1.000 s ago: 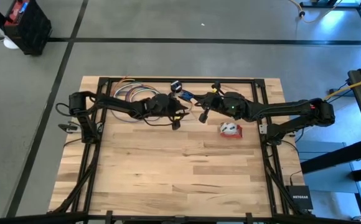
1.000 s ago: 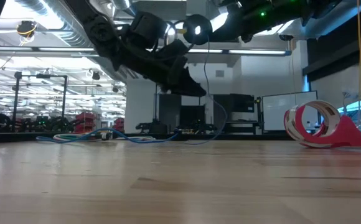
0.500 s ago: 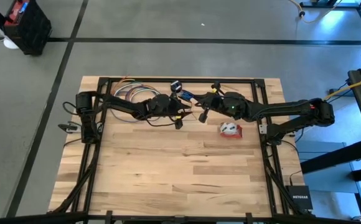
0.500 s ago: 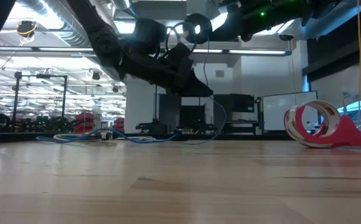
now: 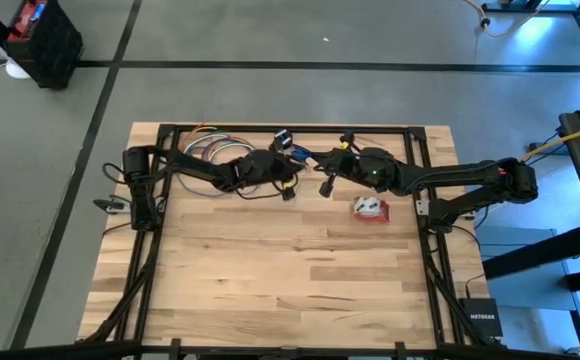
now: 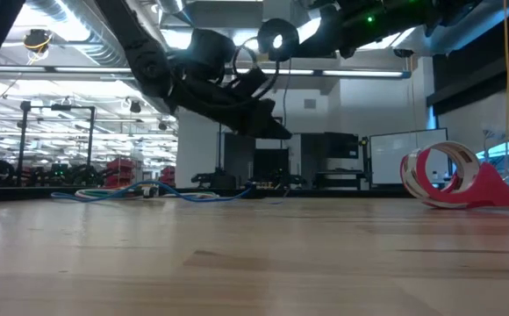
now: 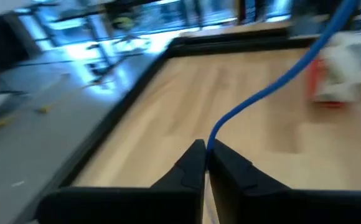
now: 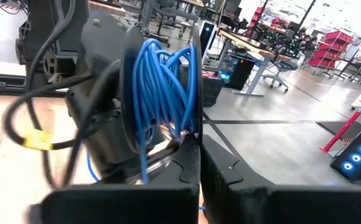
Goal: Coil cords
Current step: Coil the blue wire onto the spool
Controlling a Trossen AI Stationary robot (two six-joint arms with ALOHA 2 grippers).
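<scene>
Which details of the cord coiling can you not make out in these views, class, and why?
- High view: what the left gripper and right gripper pinch; too small.
- Low view: the blue cord's run to the table; too thin.
- Left wrist view: the red-and-white tape dispenser; motion blur.
- Right wrist view: the coil's far side; the black disc hides it.

Red-and-white tape dispenser blurred (partly cut off).

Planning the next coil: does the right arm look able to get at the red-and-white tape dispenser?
Probably not yet: the right gripper is shut on the blue cord. The red-and-white tape dispenser lies uncovered beside that arm.
</scene>
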